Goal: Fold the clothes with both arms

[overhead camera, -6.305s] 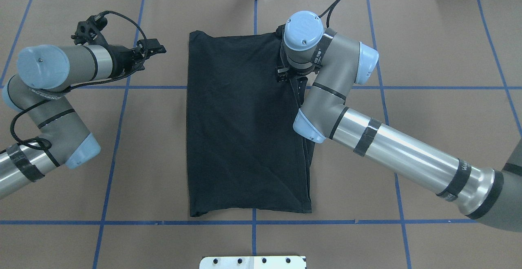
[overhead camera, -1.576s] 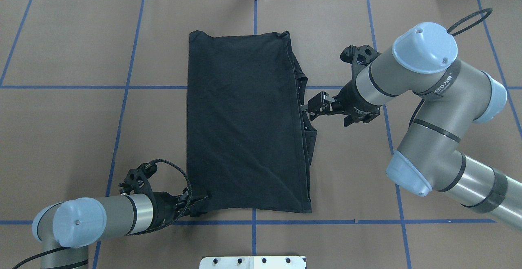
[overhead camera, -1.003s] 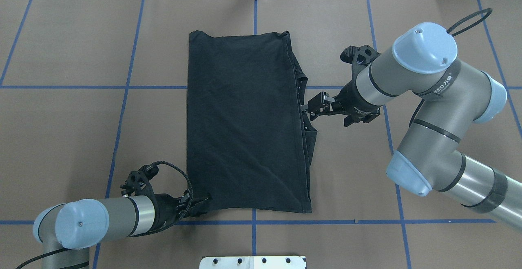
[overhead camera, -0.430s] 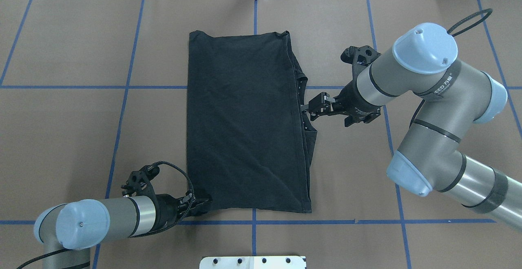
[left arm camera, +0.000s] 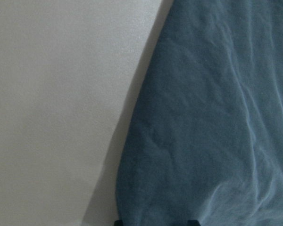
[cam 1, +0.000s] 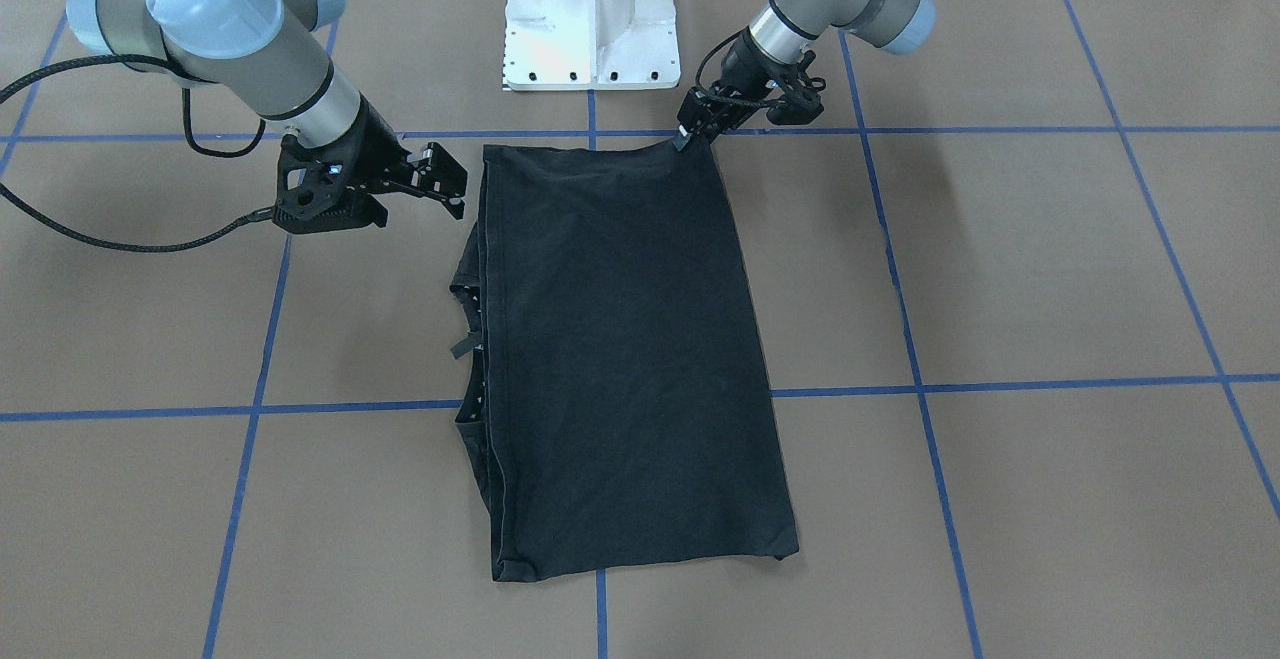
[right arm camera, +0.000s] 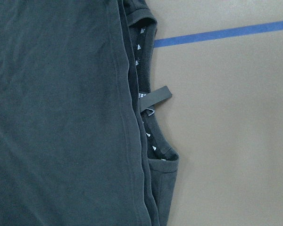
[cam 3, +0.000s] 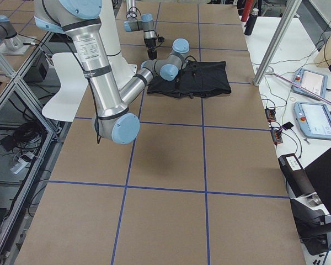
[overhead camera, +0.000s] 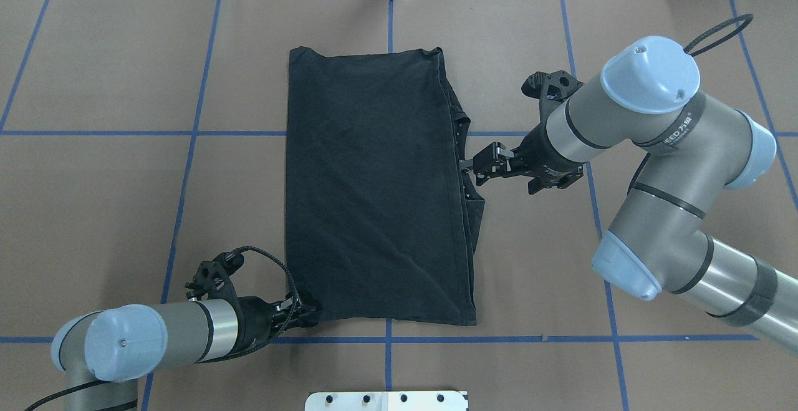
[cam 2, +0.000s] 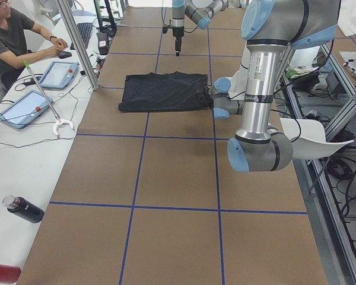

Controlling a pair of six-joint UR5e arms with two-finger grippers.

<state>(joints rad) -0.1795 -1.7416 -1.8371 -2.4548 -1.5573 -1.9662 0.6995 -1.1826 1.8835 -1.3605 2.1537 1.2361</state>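
Observation:
The black T-shirt [overhead camera: 374, 193] lies folded lengthwise into a long rectangle on the brown table, graphic hidden; it also shows in the front view [cam 1: 620, 359]. Its collar and label tag [right arm camera: 153, 96] stick out along the right edge. My left gripper [overhead camera: 308, 313] sits low at the shirt's near left corner and is still part open around it, seen too at that corner [cam 1: 685, 139]. The left wrist view is half filled with cloth [left arm camera: 203, 117]. My right gripper [overhead camera: 475, 169] hovers open just right of the collar, holding nothing [cam 1: 458, 189].
Blue tape lines grid the table. The white pedestal [cam 1: 590, 19] stands at the near edge behind the shirt. A person [cam 2: 12, 35] sits at a side table with tablets [cam 3: 314, 118]. A dark bottle [cam 2: 24, 209] lies on that side table.
The left arm swung from the far left down to the shirt's near left corner and partly closed its fingers there. The right arm pulled off the shirt to its right; lately it barely moves.

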